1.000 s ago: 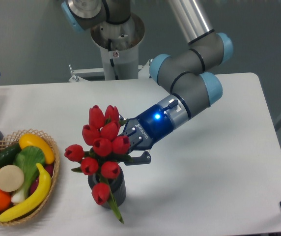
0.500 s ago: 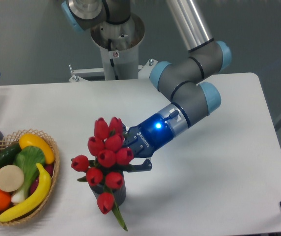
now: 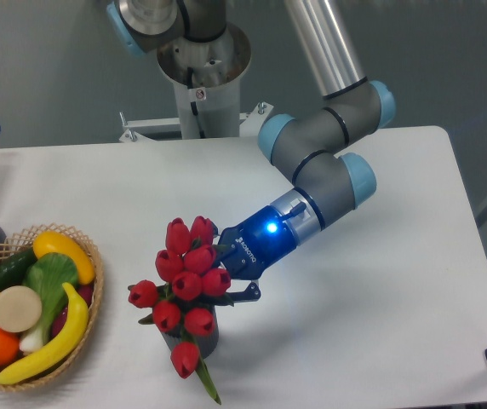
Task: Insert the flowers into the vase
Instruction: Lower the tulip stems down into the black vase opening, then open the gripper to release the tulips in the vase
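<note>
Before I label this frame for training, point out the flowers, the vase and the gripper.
flowers (image 3: 187, 284): fixed camera, a middle red bud.
vase (image 3: 209, 340): fixed camera, its dark right side.
gripper (image 3: 226, 274): fixed camera, between the fingertips.

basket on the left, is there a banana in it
Yes, a yellow banana lies along the right side of the wicker basket, next to the other fruit and vegetables.

White table (image 3: 397, 324) against grey wall (image 3: 48, 68)
</note>
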Controlling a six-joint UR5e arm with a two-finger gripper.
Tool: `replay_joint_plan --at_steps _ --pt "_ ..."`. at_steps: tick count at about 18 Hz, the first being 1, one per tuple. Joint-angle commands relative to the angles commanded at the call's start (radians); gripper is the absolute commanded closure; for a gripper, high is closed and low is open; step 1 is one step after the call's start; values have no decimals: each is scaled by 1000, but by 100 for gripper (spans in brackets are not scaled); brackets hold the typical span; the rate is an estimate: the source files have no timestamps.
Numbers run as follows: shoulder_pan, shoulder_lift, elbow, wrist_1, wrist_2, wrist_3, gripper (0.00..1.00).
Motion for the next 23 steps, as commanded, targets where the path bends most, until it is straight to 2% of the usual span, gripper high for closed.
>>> replay_joint_plan --at_steps 16,18,21,23 --pt "0 -35 2 2 15 61 70" --pt "0 -35 0 0 25 64 68" --pt "2 -35 -3 0 25 66 57" --pt "3 -35 -8 2 25 66 54"
